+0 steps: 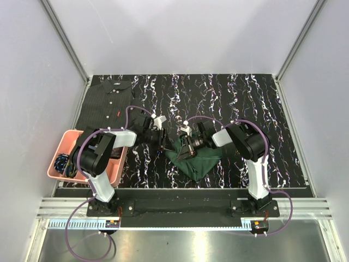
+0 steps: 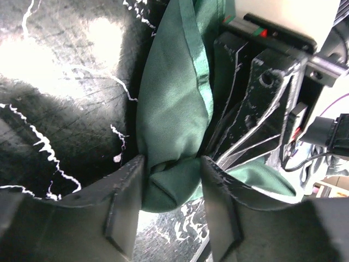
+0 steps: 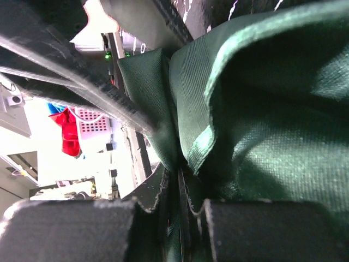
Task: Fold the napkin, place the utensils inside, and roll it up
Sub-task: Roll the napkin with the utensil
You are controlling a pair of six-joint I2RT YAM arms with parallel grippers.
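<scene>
Pale grey walls (image 1: 180, 33) are closing in three sides, meeting at slanting aluminium posts (image 1: 65, 41) in the upper left and upper right of the top view. A black surface (image 1: 245, 98) veined with white streaks is filling the middle. A dark shirt (image 1: 106, 98) is lying at its upper-left corner, and a pink bin (image 1: 60, 148) is sitting at the left edge. A ribbed aluminium rail (image 1: 54, 210) is running along the bottom, with dull sheet metal (image 1: 180, 245) below it. Light is bouncing off the surface as white glare (image 2: 103, 33) in the upper left of the left wrist view. At the left of the right wrist view a bright, blurred room is showing, with something red (image 3: 68, 131) beside a white perforated panel (image 3: 95, 125).
</scene>
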